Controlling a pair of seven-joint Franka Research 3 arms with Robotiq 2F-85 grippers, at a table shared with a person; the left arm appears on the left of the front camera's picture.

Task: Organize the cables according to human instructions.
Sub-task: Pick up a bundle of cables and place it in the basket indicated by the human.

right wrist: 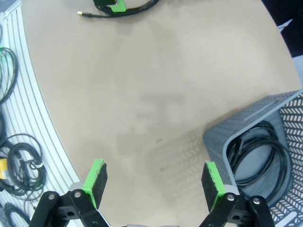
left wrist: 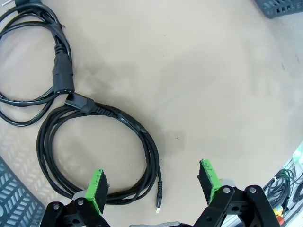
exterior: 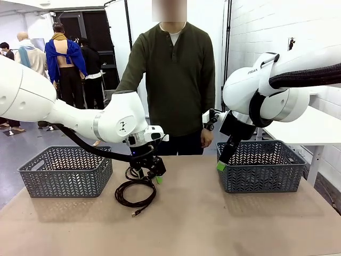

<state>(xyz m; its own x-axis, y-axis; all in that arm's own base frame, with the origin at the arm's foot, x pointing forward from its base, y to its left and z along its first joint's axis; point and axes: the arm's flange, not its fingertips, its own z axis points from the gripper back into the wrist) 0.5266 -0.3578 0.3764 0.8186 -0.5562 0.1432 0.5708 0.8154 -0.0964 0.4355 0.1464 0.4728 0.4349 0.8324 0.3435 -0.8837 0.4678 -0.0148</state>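
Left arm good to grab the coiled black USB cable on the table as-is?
Probably yes. The left gripper hangs open over the coiled black USB cable, nothing lying on top. The thicker black power cord seems to touch its edge and might drag along.

White, rounded left arm point(exterior: 64, 114) and right arm point(exterior: 277, 93), each with a thick black ribbed hose point(exterior: 88, 145). Black left end effector point(left wrist: 154, 182) and right end effector point(right wrist: 154, 179), green pads point(left wrist: 98, 189); grey "FRAN" lettering point(exterior: 252, 71) upper right.
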